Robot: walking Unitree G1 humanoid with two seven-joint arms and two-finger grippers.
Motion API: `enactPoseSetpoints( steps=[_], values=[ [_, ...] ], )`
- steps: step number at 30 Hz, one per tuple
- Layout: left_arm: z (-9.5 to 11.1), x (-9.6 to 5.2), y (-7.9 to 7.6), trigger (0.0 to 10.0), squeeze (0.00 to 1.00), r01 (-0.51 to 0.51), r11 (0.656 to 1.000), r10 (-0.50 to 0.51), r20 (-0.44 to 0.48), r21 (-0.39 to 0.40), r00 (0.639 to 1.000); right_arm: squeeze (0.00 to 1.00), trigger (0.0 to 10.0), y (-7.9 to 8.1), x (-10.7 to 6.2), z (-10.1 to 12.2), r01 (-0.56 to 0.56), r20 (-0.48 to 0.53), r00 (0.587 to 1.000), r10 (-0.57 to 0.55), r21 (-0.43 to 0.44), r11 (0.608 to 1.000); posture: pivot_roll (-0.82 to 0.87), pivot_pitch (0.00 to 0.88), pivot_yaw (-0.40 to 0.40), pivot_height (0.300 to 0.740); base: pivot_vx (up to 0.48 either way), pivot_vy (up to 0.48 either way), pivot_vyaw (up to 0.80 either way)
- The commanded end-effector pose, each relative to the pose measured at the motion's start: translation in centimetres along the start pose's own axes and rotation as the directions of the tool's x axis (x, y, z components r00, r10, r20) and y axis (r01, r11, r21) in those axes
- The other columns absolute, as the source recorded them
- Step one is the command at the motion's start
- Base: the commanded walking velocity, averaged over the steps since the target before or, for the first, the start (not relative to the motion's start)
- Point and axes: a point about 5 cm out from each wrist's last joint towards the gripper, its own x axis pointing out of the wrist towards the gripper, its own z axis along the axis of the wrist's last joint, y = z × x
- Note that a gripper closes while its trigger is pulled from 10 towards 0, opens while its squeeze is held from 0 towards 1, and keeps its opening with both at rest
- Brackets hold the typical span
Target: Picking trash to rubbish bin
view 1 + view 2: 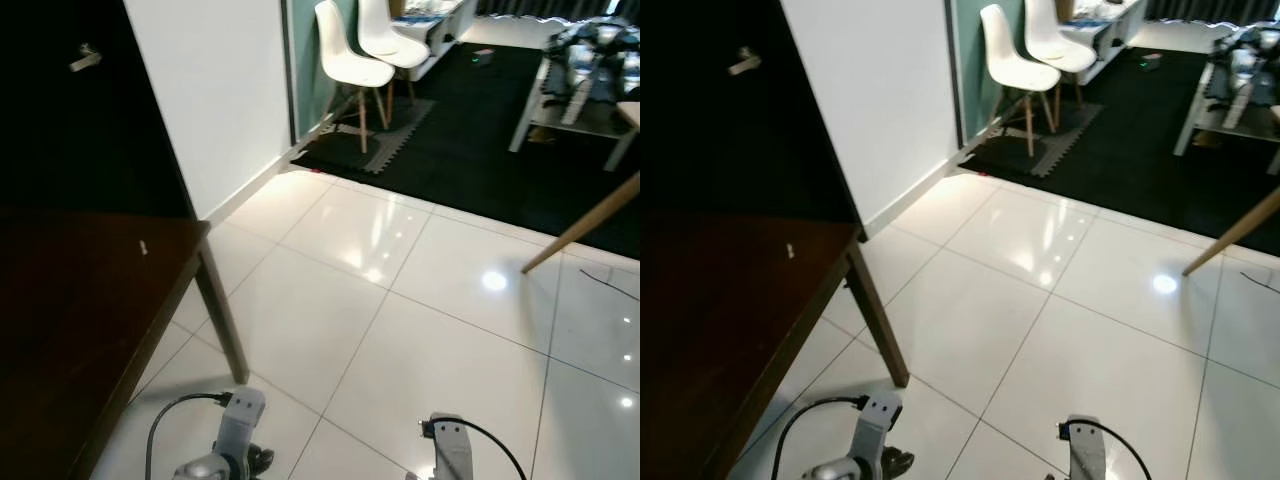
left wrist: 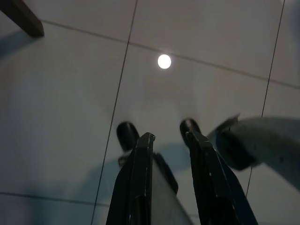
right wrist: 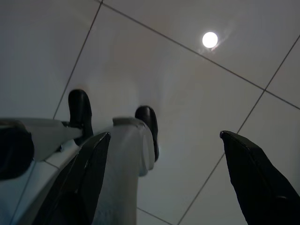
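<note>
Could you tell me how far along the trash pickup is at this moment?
Nothing looks done yet. The left gripper has its jaws slightly apart and the right gripper has them wide apart, both hanging over the tiled floor, neither holding anything. Finding trash and a bin remains.

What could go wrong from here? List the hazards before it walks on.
1. The dark wooden table stands close on the robot's left; its leg juts near the left arm, so a leftward turn might clip it.
2. A slanted wooden leg reaches over the tiles on the right and could snag a step.
3. The glossy floor tiles throw glare, which may hide small trash.
</note>
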Motion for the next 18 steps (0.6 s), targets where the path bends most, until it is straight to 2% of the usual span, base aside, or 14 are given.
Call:
enactPoseSetpoints(
  steps=[1, 7, 9, 10, 11, 12, 14, 18],
  values=[
    [-0.1, -0.1, 0.3, 10.0, 0.00, -0.015, 1.000, 0.015, -0.004, -0.022, 1.000, 0.00, 10.0, 0.2, 0.0, 0.1, -0.016, 0.011, 1.000, 0.016, -0.014, 1.000, -0.17, 0.018, 0.063, 0.740, 0.000, 0.000, 0.00],
    [0.5, 0.2, 0.0, 10.0, 0.00, -0.043, 0.999, 0.044, 0.019, -0.033, 0.999, 0.00, 10.0, -1.5, -0.1, 1.8, 0.013, 0.046, 0.999, -0.011, -0.040, 0.999, -0.15, 0.022, 0.036, 0.740, 0.000, 0.000, 0.00],
    [-0.6, 0.0, 0.1, 10.0, 0.00, -0.070, 0.997, 0.070, -0.002, -0.025, 0.998, 0.00, 10.0, -2.1, -0.2, 3.6, 0.017, 0.105, 0.994, -0.015, -0.016, 1.000, -0.13, 0.056, 0.042, 0.740, 0.000, 0.000, 0.00],
    [-0.6, 0.0, 0.1, 10.0, 0.00, -0.070, 0.997, 0.070, -0.002, -0.025, 0.998, 0.00, 10.0, -2.1, -0.2, 3.6, 0.017, 0.105, 0.994, -0.015, -0.016, 1.000, -0.13, 0.056, 0.042, 0.740, 0.000, 0.000, 0.00],
    [-1.2, -0.3, 0.4, 10.0, 0.00, -0.090, 0.995, 0.090, -0.015, -0.034, 0.996, 0.00, 10.0, -2.3, -0.2, 4.2, 0.023, 0.126, 0.992, -0.030, 0.053, 0.998, -0.13, 0.064, 0.043, 0.740, 0.000, 0.000, 0.00],
    [-1.7, -0.5, 0.7, 10.0, 0.00, -0.102, 0.994, 0.101, -0.027, -0.049, 0.995, 0.00, 10.0, -2.4, -0.2, 4.6, 0.023, 0.140, 0.990, -0.035, 0.084, 0.996, -0.12, 0.062, 0.040, 0.740, 0.000, 0.000, 0.00],
    [-2.3, -0.7, 0.8, 10.0, 0.00, -0.108, 0.992, 0.106, -0.041, -0.063, 0.994, 0.00, 10.0, -2.2, -0.2, 4.9, 0.017, 0.148, 0.988, -0.030, 0.090, 0.996, -0.12, 0.065, 0.038, 0.740, 0.000, 0.000, 0.00],
    [-3.8, -1.3, 1.2, 10.0, 0.00, -0.125, 0.987, 0.118, -0.074, -0.100, 0.990, 0.00, 10.0, -0.8, -0.1, 4.8, -0.019, 0.139, 0.990, 0.023, -0.028, 0.999, -0.12, 0.053, 0.032, 0.740, 0.000, 0.000, 0.00]
  ],
)
